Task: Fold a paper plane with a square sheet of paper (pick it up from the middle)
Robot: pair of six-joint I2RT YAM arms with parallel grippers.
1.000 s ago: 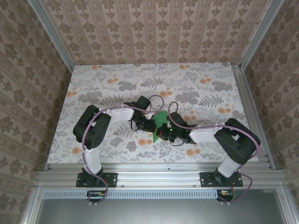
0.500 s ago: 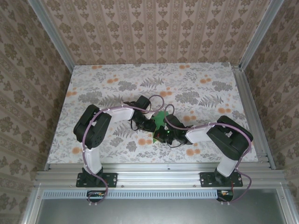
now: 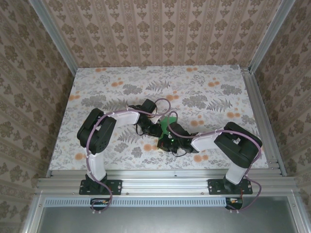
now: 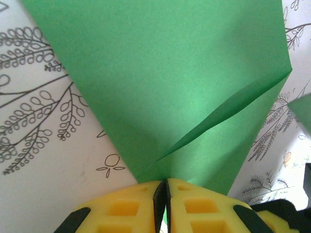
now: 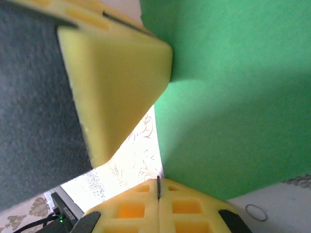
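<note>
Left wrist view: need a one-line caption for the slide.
Left fingers pinched shut on the near edge of the green paper sheet, one diagonal fold showing, over the floral table.

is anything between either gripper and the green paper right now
Nothing visible stands between them. The left gripper is shut on the green paper, which fans out from between its fingertips. The right gripper looks shut on the paper's edge.
</note>
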